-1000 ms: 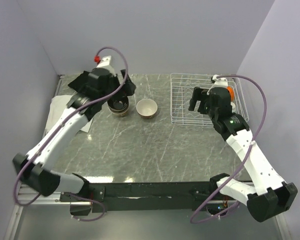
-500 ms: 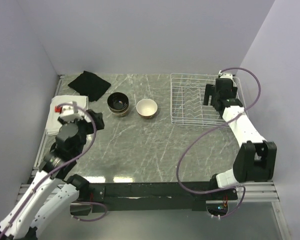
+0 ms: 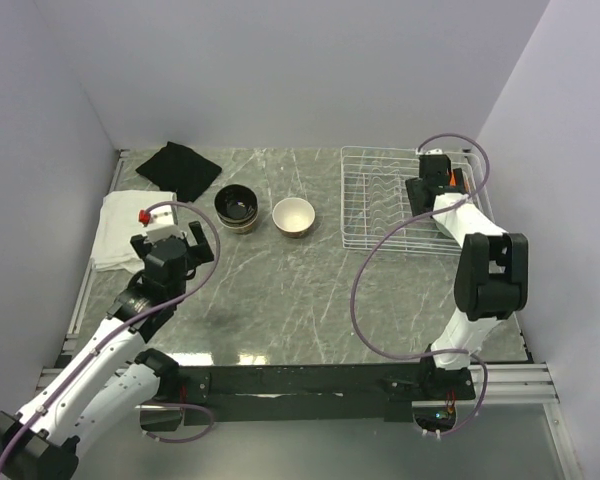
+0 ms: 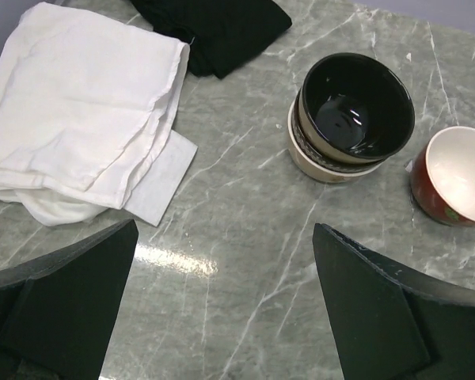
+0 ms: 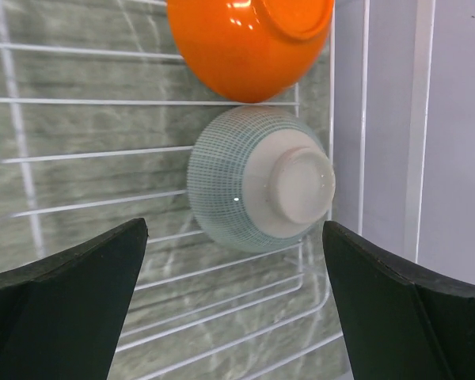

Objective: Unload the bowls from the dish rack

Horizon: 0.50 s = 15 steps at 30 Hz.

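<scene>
The white wire dish rack (image 3: pixel 380 246) stands at the far right. In the right wrist view two bowls lie on its wires (image 5: pixel 79 101), an orange bowl (image 5: pixel 245 43) and below it a teal-checked bowl (image 5: pixel 253 190) with its pale foot facing me. My right gripper (image 5: pixel 234 229) hovers open just above the teal bowl, touching nothing. From above it (image 3: pixel 418 195) is over the rack's right end. A black bowl stacked in a cream bowl (image 4: pixel 355 111) and a red bowl with a white inside (image 4: pixel 459 176) stand on the table. My left gripper (image 4: pixel 223 233) is open and empty, short of them.
A folded white cloth (image 4: pixel 79 111) lies at the left, with a black cloth (image 4: pixel 214 28) behind it. Walls close in the table at the back and both sides; the right wall runs close behind the rack. The stacked bowls (image 3: pixel 236 208) and single bowl (image 3: pixel 293 216) sit mid-table.
My left arm has pulled back from the stacked bowls to the near left. My right arm has folded and moved its gripper over the rack's far right end.
</scene>
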Tool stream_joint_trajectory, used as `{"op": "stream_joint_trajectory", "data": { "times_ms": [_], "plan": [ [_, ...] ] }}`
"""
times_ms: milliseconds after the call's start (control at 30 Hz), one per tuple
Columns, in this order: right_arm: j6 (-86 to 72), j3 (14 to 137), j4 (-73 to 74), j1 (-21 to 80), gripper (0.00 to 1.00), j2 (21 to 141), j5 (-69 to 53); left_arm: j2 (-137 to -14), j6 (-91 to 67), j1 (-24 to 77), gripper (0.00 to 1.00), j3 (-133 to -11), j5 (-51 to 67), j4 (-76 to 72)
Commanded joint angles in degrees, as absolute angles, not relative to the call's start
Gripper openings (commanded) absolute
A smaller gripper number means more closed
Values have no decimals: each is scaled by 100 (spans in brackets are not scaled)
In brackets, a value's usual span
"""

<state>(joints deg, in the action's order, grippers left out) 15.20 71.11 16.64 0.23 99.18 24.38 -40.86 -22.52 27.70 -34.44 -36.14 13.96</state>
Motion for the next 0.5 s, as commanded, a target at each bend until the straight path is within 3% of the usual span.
{"op": "stream_joint_trajectory", "data": {
  "times_ms": [0, 467],
  "plan": [
    [2249, 7330, 1248, 26, 100, 10212, 2997, -3955, -2171, 2707, 99, -3613, -3762, 1134],
    [2795, 7506, 1108, 26, 100, 10951, 3277, -3893, -2109, 2672, 100, -3507, -3779, 1011]
  ]
}}
